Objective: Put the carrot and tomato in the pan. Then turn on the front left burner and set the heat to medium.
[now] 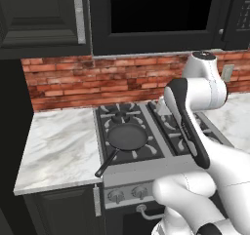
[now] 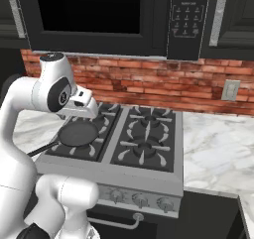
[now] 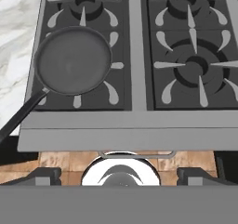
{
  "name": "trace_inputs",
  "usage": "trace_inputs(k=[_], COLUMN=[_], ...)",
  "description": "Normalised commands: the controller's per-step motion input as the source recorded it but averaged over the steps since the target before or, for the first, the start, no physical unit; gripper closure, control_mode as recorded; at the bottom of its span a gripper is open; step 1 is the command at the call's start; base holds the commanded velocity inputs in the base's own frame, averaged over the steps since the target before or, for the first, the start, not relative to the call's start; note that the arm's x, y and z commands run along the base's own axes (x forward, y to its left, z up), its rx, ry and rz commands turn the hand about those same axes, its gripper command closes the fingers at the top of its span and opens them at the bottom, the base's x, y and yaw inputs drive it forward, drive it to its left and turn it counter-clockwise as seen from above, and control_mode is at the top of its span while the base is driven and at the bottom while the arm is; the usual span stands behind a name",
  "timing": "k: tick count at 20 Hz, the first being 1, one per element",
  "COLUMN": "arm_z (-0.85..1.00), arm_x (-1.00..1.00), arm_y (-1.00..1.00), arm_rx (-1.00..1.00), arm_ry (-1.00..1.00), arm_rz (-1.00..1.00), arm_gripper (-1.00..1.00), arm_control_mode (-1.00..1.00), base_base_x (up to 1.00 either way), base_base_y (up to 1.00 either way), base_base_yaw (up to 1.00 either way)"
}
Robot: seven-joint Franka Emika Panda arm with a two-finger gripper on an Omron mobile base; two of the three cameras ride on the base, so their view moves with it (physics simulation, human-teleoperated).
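Observation:
The black pan sits empty on the front left burner, its long handle pointing off the stove's front left corner. From the base cameras the pan lies on the same burner, below and in front of my hand. My gripper hovers high above the stove's front edge, looking straight down. It is open, its fingertips wide apart with nothing between them. The carrot and the tomato are out of view.
Control knobs line the stove's front panel above the oven handle. A marble counter lies left of the stove and another to its right. A microwave hangs above, before a brick wall.

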Motion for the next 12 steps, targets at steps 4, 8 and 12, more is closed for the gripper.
trace_inputs(k=[4,8,12], arm_z=[-0.20,-0.18,-0.19], arm_x=[-0.06,0.00,0.00], arm_y=[0.00,0.00,0.00], arm_rx=[0.00,0.00,0.00], arm_ry=[0.00,0.00,0.01], arm_rz=[-0.04,-0.02,-0.01], arm_gripper=[-1.00,-1.00,-1.00], arm_control_mode=[-1.00,-1.00,-1.00], base_base_x=[0.00,0.00,0.00], base_base_y=[0.00,0.00,0.00], base_base_yaw=[0.00,0.00,0.00])
